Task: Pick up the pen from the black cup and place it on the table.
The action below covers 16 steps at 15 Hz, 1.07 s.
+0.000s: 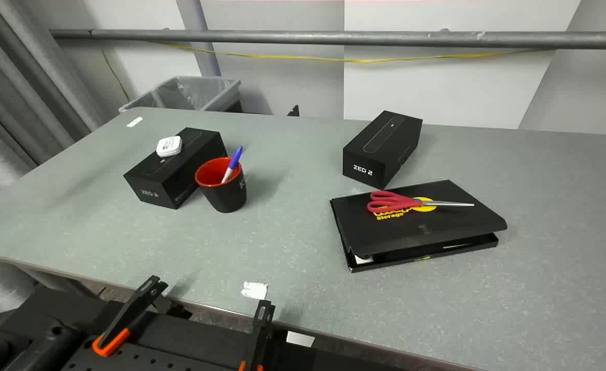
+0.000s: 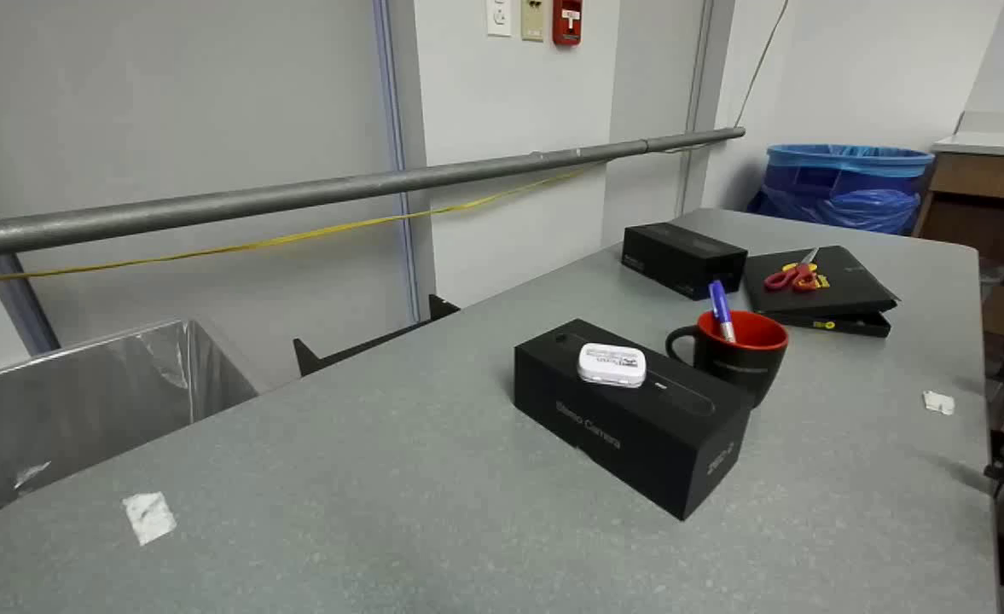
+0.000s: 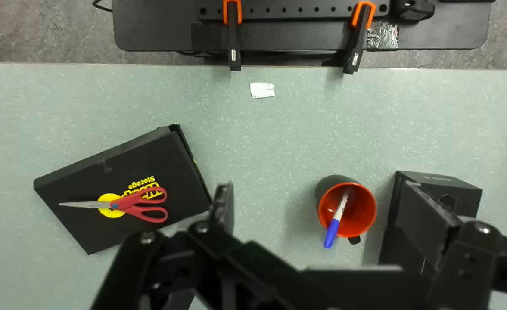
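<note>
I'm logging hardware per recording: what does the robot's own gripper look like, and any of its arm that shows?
The black, two-fingered gripper has broad, flat, dark finger pads and angular black linkages with round, silvery, metal-looking pivots. No cable or readable marking is discernible on it. The arm isn't identifiable in any view.

The cup (image 1: 224, 198) beside a box (image 1: 178, 169) holds the pen (image 1: 232, 165).
</note>
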{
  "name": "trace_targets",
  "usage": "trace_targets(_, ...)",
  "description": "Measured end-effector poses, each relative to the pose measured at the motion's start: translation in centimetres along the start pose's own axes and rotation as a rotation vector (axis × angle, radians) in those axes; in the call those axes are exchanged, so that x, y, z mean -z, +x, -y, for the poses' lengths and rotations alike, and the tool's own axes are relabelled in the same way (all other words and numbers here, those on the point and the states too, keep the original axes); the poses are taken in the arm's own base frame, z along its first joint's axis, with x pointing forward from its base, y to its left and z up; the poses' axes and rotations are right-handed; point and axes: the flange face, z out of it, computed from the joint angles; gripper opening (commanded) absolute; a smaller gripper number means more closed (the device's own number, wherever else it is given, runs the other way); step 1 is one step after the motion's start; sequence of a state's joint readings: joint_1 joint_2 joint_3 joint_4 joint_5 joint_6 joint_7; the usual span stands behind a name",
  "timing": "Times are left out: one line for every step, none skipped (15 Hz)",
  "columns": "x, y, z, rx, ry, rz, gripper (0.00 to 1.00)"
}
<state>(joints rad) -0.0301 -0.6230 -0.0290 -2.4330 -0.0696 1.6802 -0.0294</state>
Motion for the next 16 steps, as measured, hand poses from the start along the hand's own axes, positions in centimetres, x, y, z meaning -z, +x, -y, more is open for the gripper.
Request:
trace_targets(-0.1, 0.0, 0.0, 0.000, 0.000, 0.001, 1.00)
trace_targets(-0.1, 0.0, 0.0, 0.000, 0.000, 0.002, 1.00)
trace_targets(-0.1, 0.0, 0.0, 0.000, 0.000, 0.002, 1.00)
trace_targets(-0.1, 0.0, 0.0, 0.000, 0.000, 0.002, 1.00)
trace_targets(-0.1, 0.0, 0.0, 0.000, 0.000, 0.002, 1.00)
trace_targets(-0.1, 0.0, 0.0, 0.000, 0.000, 0.002, 1.00)
trace_targets(-0.1, 0.1, 0.0, -0.004, 0.000, -0.003, 1.00)
trace_targets(0.0, 0.3, 0.1, -0.015, -0.001, -0.019, 1.00)
trace_targets(-0.2, 0.8, 0.2, -0.025, -0.004, -0.039, 1.00)
trace_targets(-0.8, 1.5, 0.5, -0.038, -0.006, -0.061, 1.00)
trace_targets(-1.7, 2.5, 0.9, -0.053, -0.010, -0.088, 1.00)
trace_targets(-2.9, 3.6, 1.4, -0.067, -0.012, -0.112, 1.00)
trace_targets(-4.4, 4.8, 2.0, -0.084, -0.016, -0.132, 1.00)
trace_targets(-6.0, 6.0, 2.6, -0.101, -0.018, -0.146, 1.00)
trace_targets(-7.5, 7.1, 3.3, -0.118, -0.020, -0.153, 1.00)
trace_targets(-9.0, 8.2, 4.1, -0.134, -0.021, -0.153, 1.00)
